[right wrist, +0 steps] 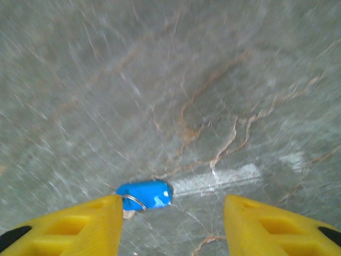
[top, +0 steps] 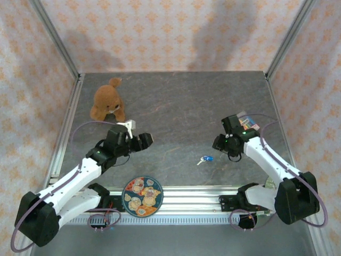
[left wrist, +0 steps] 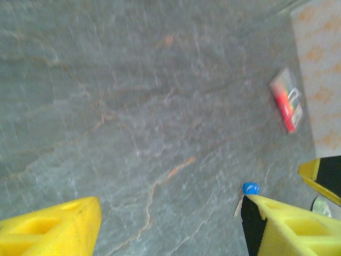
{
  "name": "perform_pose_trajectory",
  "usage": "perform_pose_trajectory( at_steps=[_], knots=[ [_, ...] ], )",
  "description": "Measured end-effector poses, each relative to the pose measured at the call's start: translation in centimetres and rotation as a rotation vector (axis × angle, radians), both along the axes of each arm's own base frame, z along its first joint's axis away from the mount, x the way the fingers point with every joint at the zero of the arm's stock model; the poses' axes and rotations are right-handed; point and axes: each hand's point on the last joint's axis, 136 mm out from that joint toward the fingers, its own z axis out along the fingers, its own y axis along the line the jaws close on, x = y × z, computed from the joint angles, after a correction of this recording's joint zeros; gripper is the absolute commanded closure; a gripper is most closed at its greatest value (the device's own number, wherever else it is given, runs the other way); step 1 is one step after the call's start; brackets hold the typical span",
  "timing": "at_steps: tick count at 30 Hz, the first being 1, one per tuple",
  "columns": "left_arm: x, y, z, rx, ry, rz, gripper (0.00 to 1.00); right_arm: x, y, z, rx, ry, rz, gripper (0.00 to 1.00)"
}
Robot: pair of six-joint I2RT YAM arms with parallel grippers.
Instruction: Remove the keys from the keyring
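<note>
Keys (top: pixel 201 161) lie flat on the grey counter (top: pixel 176 101), near its front edge, between the two arms and nearer the right one. From the top they are a tiny pale sliver joined to a bright blue tag (top: pixel 208 158). How many keys there are cannot be told.

The right wrist view brings them close. The tag is a stubby blue oblong, and a thin wire ring (right wrist: pixel 136 202) loops from its end. A scrap of pale metal pokes out below the ring, just beside the inner edge of a yellow finger (right wrist: pixel 80 224) that hides the rest. The left wrist view catches the bunch from the other side, blurred: a blue dot with a pale sliver under it, right at the tip of that pincer's own finger (left wrist: pixel 287 224).

Right pincer (right wrist: pixel 173 205) is released, its jaws well apart with bare counter between them. The tag sits at the edge of the gap, unclamped. Left pincer (left wrist: pixel 171 205) is released too, jaws wide with nothing between.

The top view adds the layout: a brown bear (top: pixel 108 104) at the far left, and a round patterned plate (top: pixel 142 196) at the front rail by the left arm's base, well apart from the keys. The left wrist view gives a red packet (left wrist: pixel 286 101) near the papered wall; from the top it lies just beyond the right arm.
</note>
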Motion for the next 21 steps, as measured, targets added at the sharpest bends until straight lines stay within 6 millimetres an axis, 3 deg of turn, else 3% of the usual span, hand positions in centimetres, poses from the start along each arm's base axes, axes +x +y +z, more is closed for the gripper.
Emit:
perform_pose_trajectory(
  at_steps=[4, 10, 21],
  knots=[
    [-0.6, -0.9, -0.4, 0.006, 0.011, -0.029, 0.29, -1.0, 1.6, -2.0, -0.009, 0.062, 0.046, 0.47],
    [-0.7, -1.8, -0.9, 0.008, 0.022, -0.038, 0.29, -1.0, 3.8, -3.5, -0.001, 0.089, 0.085, 0.58],
    [-0.6, -2.3, -1.4, 0.005, 0.028, -0.033, 0.29, -1.3, 4.8, -4.4, -0.002, 0.110, 0.115, 0.62]
  ],
)
